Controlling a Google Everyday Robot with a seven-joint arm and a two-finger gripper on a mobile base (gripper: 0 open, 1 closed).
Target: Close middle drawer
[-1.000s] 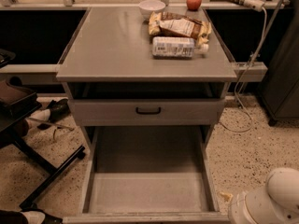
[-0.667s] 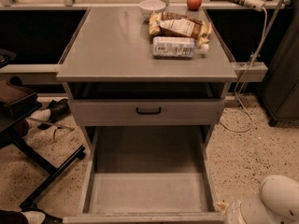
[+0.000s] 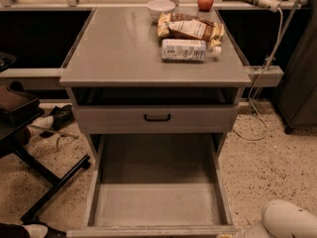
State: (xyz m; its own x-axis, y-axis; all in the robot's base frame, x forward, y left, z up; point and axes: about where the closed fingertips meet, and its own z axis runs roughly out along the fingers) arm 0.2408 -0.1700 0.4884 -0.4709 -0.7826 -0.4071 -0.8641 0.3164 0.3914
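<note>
The middle drawer is pulled far out toward me. Its long bare grey tray is empty, and its front edge runs along the bottom of the view, with its handle hidden. Above it sits the uppermost drawer front with a black handle, pushed in. The gripper is out of view. Only a white rounded part of my arm shows at the bottom right corner, beside the drawer's front right corner.
On the cabinet top lie a white bowl, a red apple, snack bags and a bottle on its side. A black chair base stands at the left. A cable and a dark cabinet are at the right.
The white arm part has sunk lower and a little to the left at the bottom right corner. The drawer has not moved.
</note>
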